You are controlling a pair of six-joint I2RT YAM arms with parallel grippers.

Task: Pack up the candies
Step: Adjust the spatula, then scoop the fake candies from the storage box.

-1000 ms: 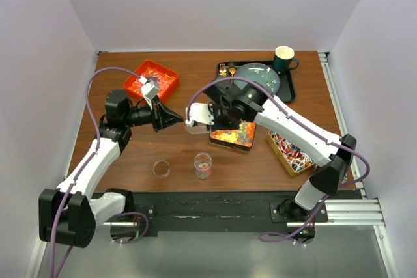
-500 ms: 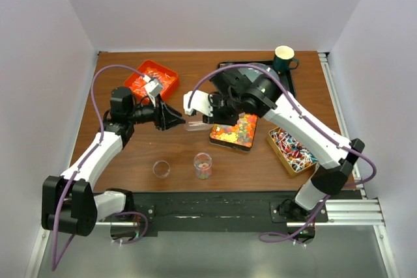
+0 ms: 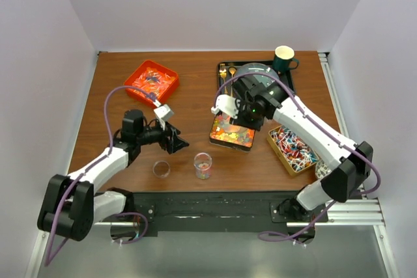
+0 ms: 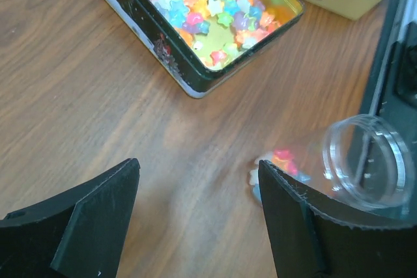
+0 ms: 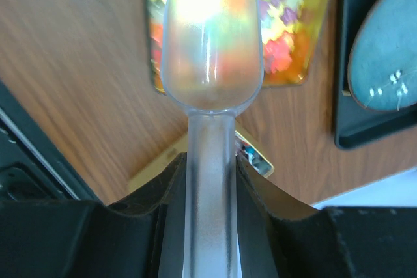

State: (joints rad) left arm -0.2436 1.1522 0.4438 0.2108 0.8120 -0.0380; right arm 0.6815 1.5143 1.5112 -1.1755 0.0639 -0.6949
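Observation:
The candies (image 3: pixel 232 133) are bright star-shaped bits filling a black tin (image 4: pixel 171 53) at the table's middle; more sit in a small clear jar (image 3: pixel 202 165). My right gripper (image 3: pixel 242 120) hovers over the tin, shut on the handle of a clear plastic scoop (image 5: pixel 212 37) whose bowl hangs above the candies (image 5: pixel 293 24). My left gripper (image 3: pixel 176 142) is open and holds nothing, low over bare wood left of the tin. In the left wrist view its fingers (image 4: pixel 91 226) frame bare table, with the clear jar (image 4: pixel 365 161) at the right and candies (image 4: pixel 284 159) showing through it.
A clear round lid lies left of the filled jar. A yellow tin (image 3: pixel 292 150) of wrapped pieces lies at the right, an orange tray (image 3: pixel 152 79) of wrapped pieces at the back left. A black tray (image 3: pixel 288 83) holds a plate, gold cutlery and a green mug (image 3: pixel 284 58).
My left gripper has opened and dropped toward the near side, closer to the jar. The right arm has swung the scoop rightward from mid-table to above the black tin.

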